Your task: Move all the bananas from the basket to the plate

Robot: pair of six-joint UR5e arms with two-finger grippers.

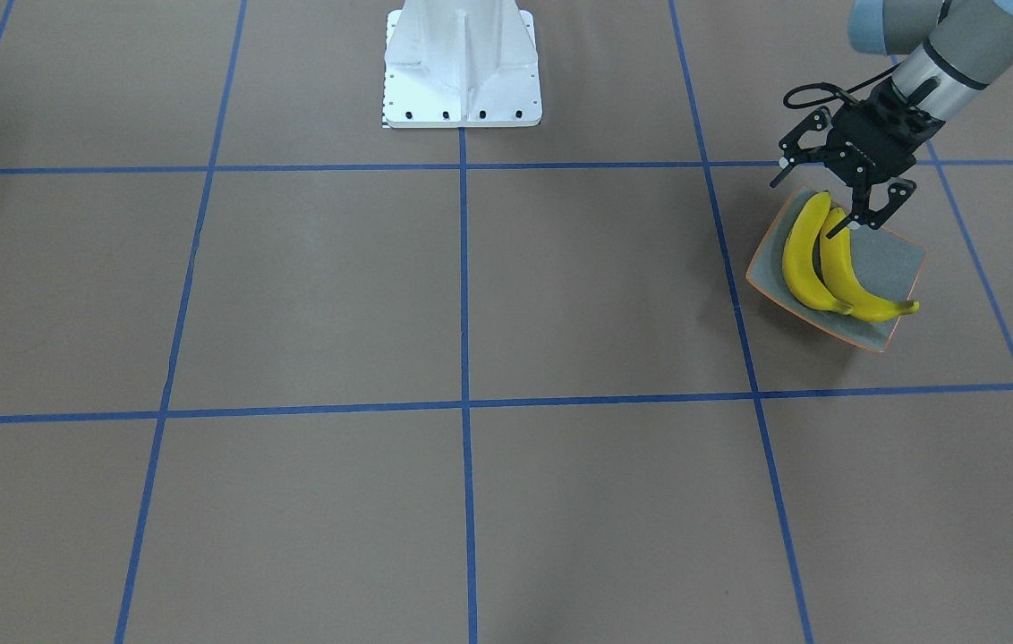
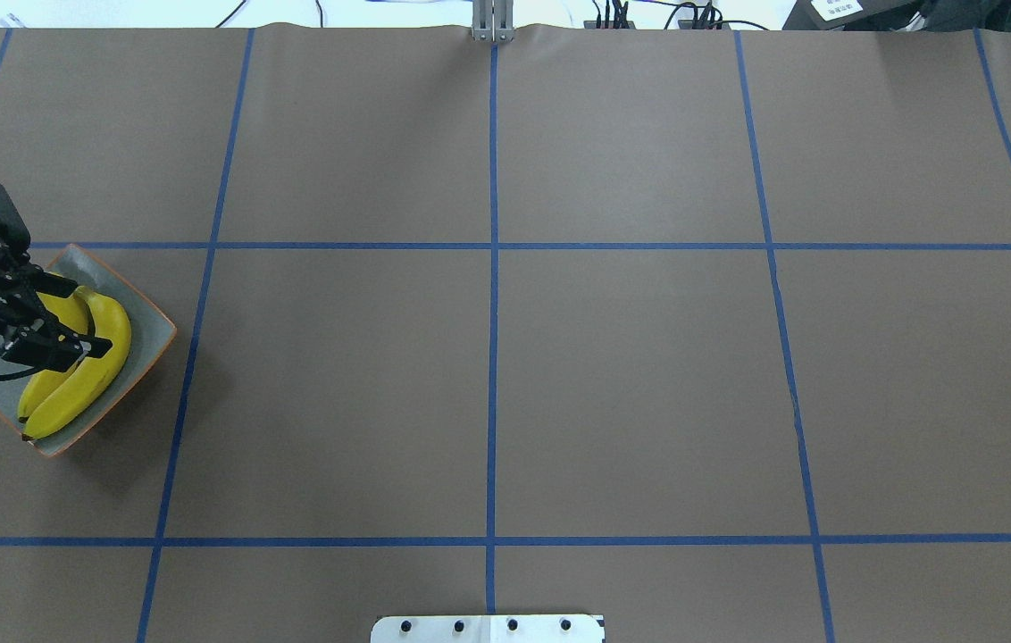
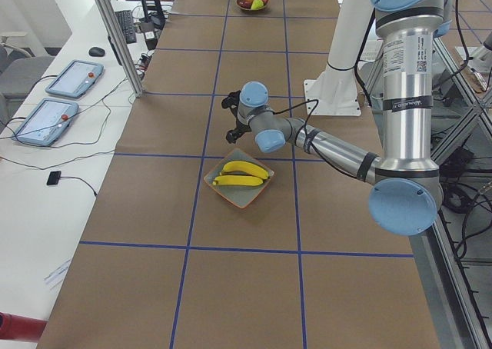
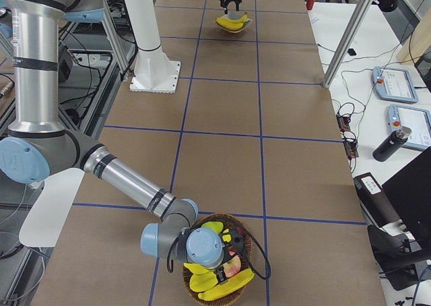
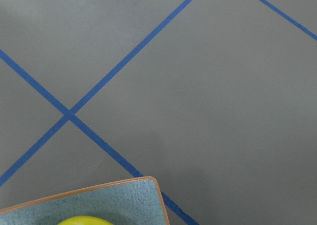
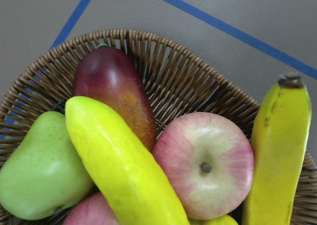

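- left gripper (image 2: 81,317): hangs above the plate (image 2: 151,329), jaws spread wide, nothing between them.
- plate: at the robot's left end of the brown table (image 2: 488,384), lying diamond-wise to the blue tape grid.
- two bananas (image 1: 806,259): on the plate, side by side and touching.
- white robot base (image 1: 462,63): mid table, at the robot's edge.
- wicker basket (image 6: 168,51): at the right end, holding the other bananas (image 6: 124,165) with a pear (image 6: 39,165), an apple (image 6: 205,165) and a dark red fruit (image 6: 116,91).
- right gripper (image 4: 232,242): low over the basket; its jaws are mostly open; cannot tell whether they are moving.
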